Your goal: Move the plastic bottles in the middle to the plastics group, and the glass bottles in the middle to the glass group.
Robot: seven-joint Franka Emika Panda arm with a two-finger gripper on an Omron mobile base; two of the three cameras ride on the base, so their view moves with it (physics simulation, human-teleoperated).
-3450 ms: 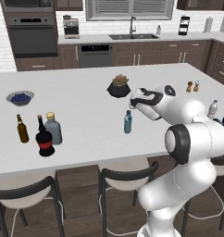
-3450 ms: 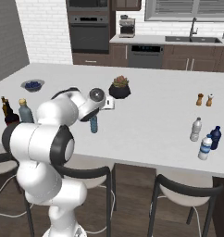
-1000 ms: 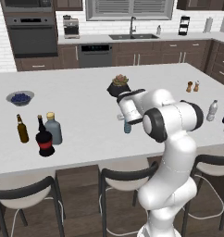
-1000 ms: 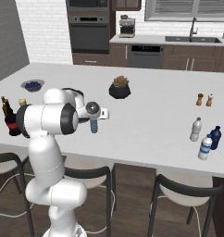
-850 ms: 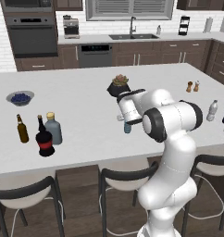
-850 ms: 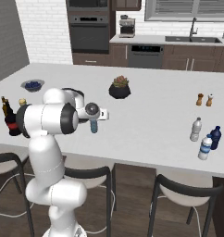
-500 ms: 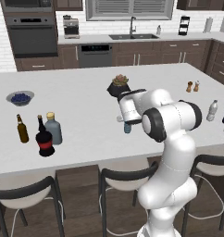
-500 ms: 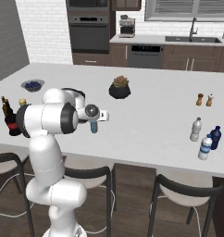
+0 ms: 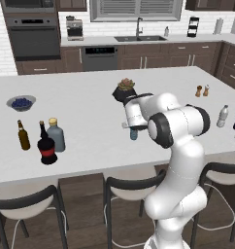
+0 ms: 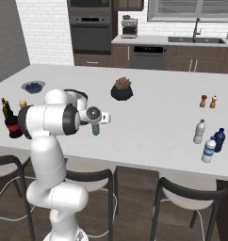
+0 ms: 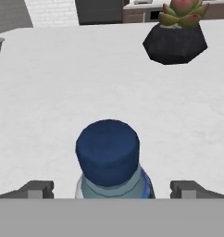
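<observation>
A small blue-tinted plastic bottle (image 11: 109, 159) with a blue cap stands upright between my fingertips (image 11: 37, 189), which do not touch it. My gripper (image 11: 111, 190) is open and straddles its neck. This bottle (image 9: 133, 133) stands mid-counter under my gripper (image 9: 132, 126), and from the right the bottle (image 10: 95, 129) stands on the counter below the gripper (image 10: 95, 122). The black glass bottle (image 9: 46, 149) with a red label stands beside the grey-blue flask (image 9: 55, 135) and the brown bottle (image 9: 23, 135). A labelled clear bottle (image 10: 208, 150) stands by the dark blue container (image 10: 219, 140) and the pale-capped bottle (image 10: 199, 132).
A succulent in a black pot (image 9: 125, 91) stands just behind the bottle. A bowl of blueberries (image 9: 21, 102) sits far left, salt and pepper shakers (image 9: 202, 90) at the right. Stools line the counter's near edge (image 9: 90, 170).
</observation>
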